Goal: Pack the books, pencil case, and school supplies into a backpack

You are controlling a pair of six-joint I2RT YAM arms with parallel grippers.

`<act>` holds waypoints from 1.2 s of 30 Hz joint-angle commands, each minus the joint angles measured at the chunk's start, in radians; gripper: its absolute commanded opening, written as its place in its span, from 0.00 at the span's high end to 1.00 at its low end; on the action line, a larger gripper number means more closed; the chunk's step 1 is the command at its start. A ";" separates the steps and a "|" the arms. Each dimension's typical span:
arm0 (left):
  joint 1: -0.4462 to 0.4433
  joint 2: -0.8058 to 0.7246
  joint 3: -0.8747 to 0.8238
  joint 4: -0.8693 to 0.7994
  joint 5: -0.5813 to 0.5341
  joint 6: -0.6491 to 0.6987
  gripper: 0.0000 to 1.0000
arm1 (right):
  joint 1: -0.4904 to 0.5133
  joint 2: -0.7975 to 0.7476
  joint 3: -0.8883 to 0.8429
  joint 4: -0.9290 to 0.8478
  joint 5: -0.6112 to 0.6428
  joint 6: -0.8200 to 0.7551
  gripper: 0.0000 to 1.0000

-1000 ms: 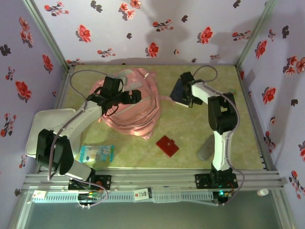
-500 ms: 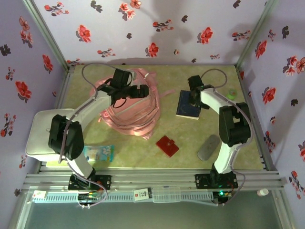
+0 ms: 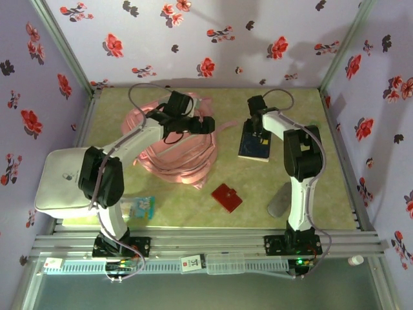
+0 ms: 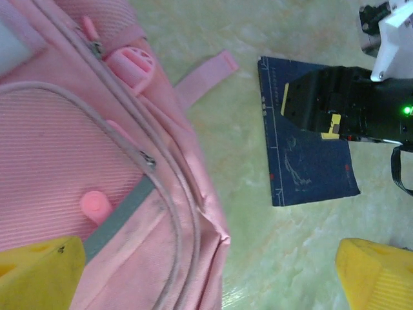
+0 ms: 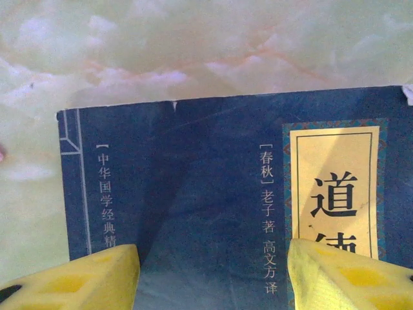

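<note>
- Since a second ago, the left gripper (image 3: 201, 124) has been swung right across the backpack (image 3: 171, 155); the dark navy book (image 3: 255, 147), tipped up before, has been laid flat on the worktop (image 3: 187, 210)
- the left gripper is held spread wide over the backpack's right edge; nothing is pinched in it
- the right gripper (image 5: 213, 265) is held low over the book's top end; its yellow fingers (image 5: 84, 278) are spread, both above the cover; nothing is pinched
- the dark navy book is found just right of the backpack, apart from it
- the book is judged thin, light and a bit bendy; its cover looks smooth, so it may slip; lying flat, it is best taken by one edge, so the pages are kept shut
- the backpack is judged soft and floppy; its zip edge would need to be held open
</note>
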 commanded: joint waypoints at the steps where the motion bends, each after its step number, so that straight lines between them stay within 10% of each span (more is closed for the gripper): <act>1: -0.025 0.039 0.050 -0.021 0.045 -0.031 0.00 | -0.002 -0.025 -0.088 -0.012 -0.108 -0.009 0.37; 20: -0.161 0.252 0.212 -0.060 0.083 -0.084 0.00 | 0.022 -0.565 -0.540 0.153 -0.119 0.135 0.36; 36: -0.245 0.475 0.393 -0.157 0.083 -0.127 0.28 | -0.009 -0.531 -0.650 0.100 -0.068 0.216 0.57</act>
